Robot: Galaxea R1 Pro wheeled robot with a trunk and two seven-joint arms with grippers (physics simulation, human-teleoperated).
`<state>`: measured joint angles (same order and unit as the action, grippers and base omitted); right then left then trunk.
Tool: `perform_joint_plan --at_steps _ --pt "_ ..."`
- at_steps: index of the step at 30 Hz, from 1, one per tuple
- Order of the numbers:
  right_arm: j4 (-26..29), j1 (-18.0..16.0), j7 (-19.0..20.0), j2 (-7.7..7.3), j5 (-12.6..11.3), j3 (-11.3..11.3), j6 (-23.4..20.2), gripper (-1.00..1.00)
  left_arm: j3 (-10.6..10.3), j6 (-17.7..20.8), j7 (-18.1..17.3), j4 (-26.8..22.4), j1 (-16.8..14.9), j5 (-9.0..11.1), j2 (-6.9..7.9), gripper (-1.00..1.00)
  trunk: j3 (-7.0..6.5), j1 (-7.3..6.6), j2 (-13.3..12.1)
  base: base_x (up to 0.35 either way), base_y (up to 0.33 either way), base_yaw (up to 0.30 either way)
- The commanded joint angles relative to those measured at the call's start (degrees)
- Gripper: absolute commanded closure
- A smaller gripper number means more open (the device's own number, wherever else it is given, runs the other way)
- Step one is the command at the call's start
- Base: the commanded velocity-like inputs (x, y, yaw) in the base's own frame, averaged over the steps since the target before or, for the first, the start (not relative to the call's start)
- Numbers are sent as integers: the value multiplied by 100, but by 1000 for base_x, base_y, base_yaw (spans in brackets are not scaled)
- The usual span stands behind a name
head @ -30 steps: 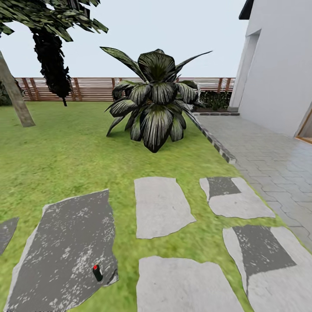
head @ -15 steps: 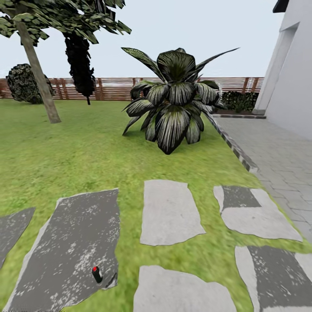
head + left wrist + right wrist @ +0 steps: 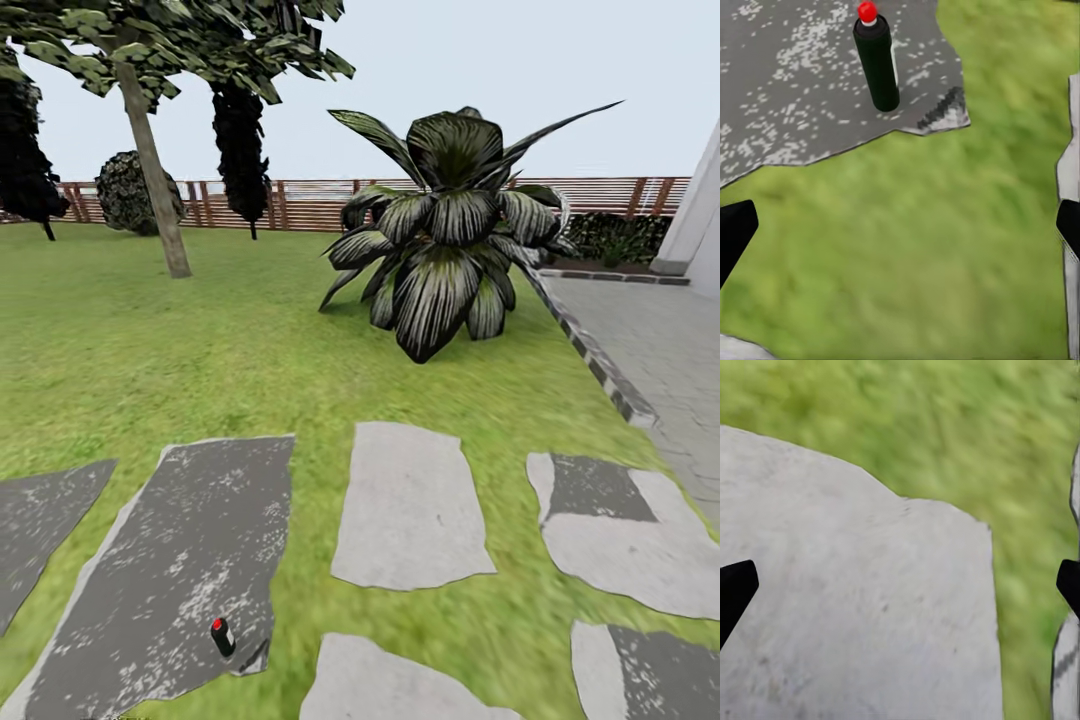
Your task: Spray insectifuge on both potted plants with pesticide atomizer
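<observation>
the head view has swung leftward since the earlier pictures, so the big striped-leaf plant point(image 3: 450, 230) and wooden fence point(image 3: 300, 203) sit further right and a round dark bush point(image 3: 138, 192) shows by the tree trunk point(image 3: 152, 170). the pesticide atomizer point(image 3: 222, 636), black with a red cap, stands on the dark stone paver point(image 3: 170, 560) near its edge, unmoved. the left gripper point(image 3: 900, 229) hangs spread wide over grass short of it, and the right gripper point(image 3: 900, 585) is equally wide above a pale paver point(image 3: 847, 615).

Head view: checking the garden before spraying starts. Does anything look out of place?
Yes: a small black bottle with a red cap stands alone on a dark paver, near its edge by the grass, away from any shelf or table. Nothing looks spilled or broken.
</observation>
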<state>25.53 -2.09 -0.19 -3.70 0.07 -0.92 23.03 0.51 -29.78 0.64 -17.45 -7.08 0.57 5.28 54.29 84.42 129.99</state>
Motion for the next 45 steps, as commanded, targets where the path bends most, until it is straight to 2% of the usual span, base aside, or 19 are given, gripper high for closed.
perform_joint_plan --at_steps 1,24,28,31,45 --pt "-4 -2 0 1 1 -5 17 -100 2 -19 6 5 -4 4 0 -100 5 1 2 165 -241 277" --pt "-4 -2 -1 1 1 -5 20 -100 18 -15 24 -4 -4 14 12 -100 5 1 2 164 -236 277" --pt "-4 -2 -2 1 1 -5 20 -100 146 -28 37 -4 -4 71 22 -100 5 1 2 155 -127 277" --pt "-4 -2 -2 1 1 -5 19 -100 348 -41 33 -4 -4 152 25 -100 5 1 2 61 -43 277" --pt "-4 -2 -1 1 1 -5 24 -100 416 -38 24 -4 -4 164 17 -100 5 1 2 39 -26 277"
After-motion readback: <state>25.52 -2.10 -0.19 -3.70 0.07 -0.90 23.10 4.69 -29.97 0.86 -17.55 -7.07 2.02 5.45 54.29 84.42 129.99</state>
